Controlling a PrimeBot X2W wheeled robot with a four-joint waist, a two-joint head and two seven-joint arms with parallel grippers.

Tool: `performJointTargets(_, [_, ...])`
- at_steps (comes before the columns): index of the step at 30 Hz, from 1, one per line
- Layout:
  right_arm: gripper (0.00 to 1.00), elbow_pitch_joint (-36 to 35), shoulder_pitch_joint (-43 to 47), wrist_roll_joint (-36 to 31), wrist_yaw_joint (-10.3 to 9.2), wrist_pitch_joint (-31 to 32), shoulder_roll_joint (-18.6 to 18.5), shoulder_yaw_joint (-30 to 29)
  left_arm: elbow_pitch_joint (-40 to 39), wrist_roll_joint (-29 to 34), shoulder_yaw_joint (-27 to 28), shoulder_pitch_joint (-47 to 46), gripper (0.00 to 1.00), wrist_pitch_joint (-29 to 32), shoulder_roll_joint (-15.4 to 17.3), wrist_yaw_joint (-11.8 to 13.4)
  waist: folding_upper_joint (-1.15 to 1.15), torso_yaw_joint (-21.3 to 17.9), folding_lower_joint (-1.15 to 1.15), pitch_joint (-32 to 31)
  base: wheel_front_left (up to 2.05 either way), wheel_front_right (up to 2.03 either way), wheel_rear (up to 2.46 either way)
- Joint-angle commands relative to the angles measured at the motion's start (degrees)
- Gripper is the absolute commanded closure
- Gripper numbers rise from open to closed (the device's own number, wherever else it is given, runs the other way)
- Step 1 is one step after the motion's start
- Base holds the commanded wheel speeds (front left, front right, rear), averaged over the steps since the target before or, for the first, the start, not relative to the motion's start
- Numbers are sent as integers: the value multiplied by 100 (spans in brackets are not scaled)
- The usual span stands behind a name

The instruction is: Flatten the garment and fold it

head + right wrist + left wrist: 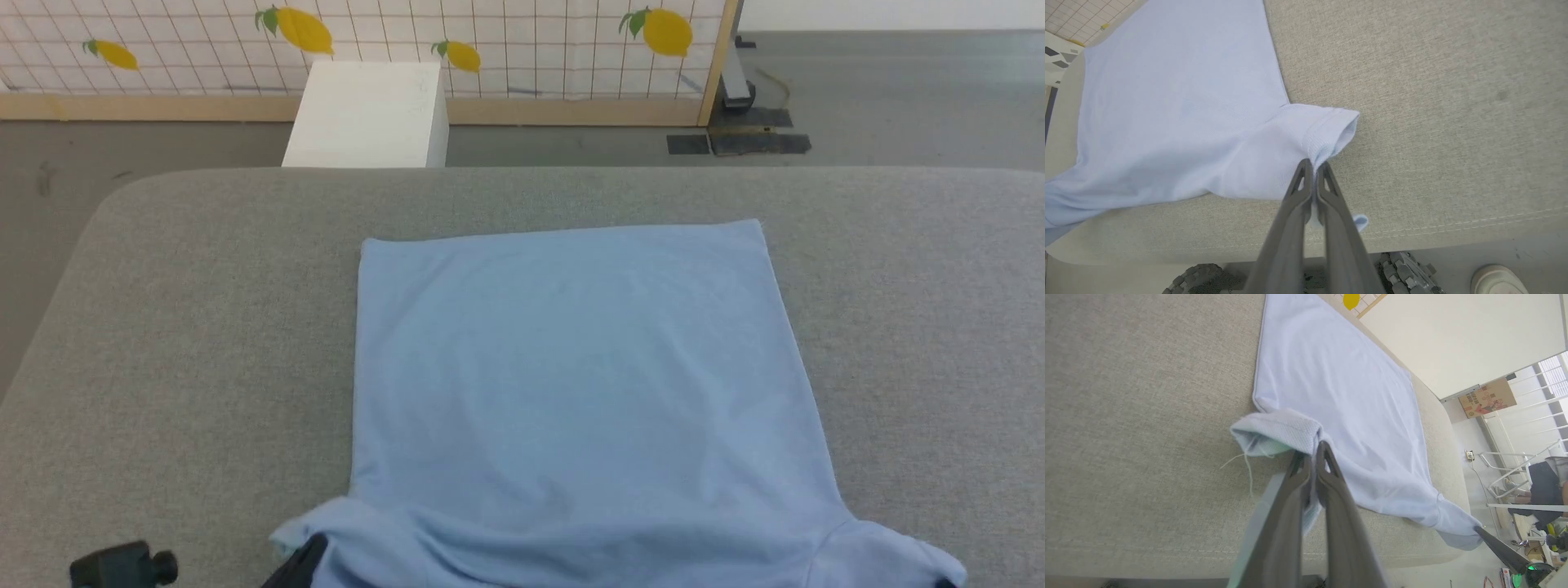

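A: quick, where's the garment (571, 384)
B: spread flat on the grey padded table (163, 327), hem at the far side, shoulders at the near edge by the robot. Body panel mostly smooth, a few soft ripples near the shoulders
A: left gripper (1312, 453)?
B: fingers pressed together, pinching the cuff of the left sleeve (1278, 433). Cloth is sandwiched between the two fingers, the cuff is bunched and gaping, and a loose thread (1241, 465) dangles off it
A: right gripper (1312, 167)?
B: same deal, fingers squeezed together on the cuff of the right sleeve (1327, 126), a small flap of blue poking out under them. Sleeve sticks out sideways from the body
A: sleeves on the table or raised?
B: raised, both held up off the table near its near edge
A: grippers relative to each other?
B: well apart, one at each shoulder end, garment between them
A: anything else worth logging
B: white box (371, 114) on the floor beyond the table, lemon-print screen (506, 41) behind it; pale shoe (1498, 279) and a knobbly tyre (1196, 277) on the floor below the table's near edge
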Motion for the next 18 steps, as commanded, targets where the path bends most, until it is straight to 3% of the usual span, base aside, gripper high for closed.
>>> performJointTargets(1, [100, 95, -189, -28, -8, -101, -7, 84, 18, 87, -60, -153, 100, -42, -33, -74, 0, -35, 0, 112, 0, 0, 0])
performJointTargets(9, [100, 1203, -627, -157, -8, -698, -211, 572, 140, 167, -248, -436, 100, -76, -81, -146, 0, -100, 0, 284, 0, 0, 0])
performJointTargets(12, [56, 1590, -707, -157, -8, -885, -286, 674, 156, 186, -267, -465, 100, -68, -70, -143, 0, -100, 0, 314, 0, 0, 0])
performJointTargets(13, [23, 1667, -730, -153, -8, -943, -318, 695, 160, 190, -268, -475, 100, -68, -67, -144, 0, -100, 0, 317, 0, 0, 0])
performJointTargets(14, [0, 1739, -754, -151, -8, -1016, -367, 716, 165, 193, -272, -485, 100, -67, -63, -146, 0, -100, 0, 320, 0, 0, 0])
performJointTargets(18, [0, 1721, -769, -15, -8, -1183, -570, 740, 185, 198, -285, -511, 100, -99, -66, -177, 0, -103, 0, 316, 0, 0, 0])
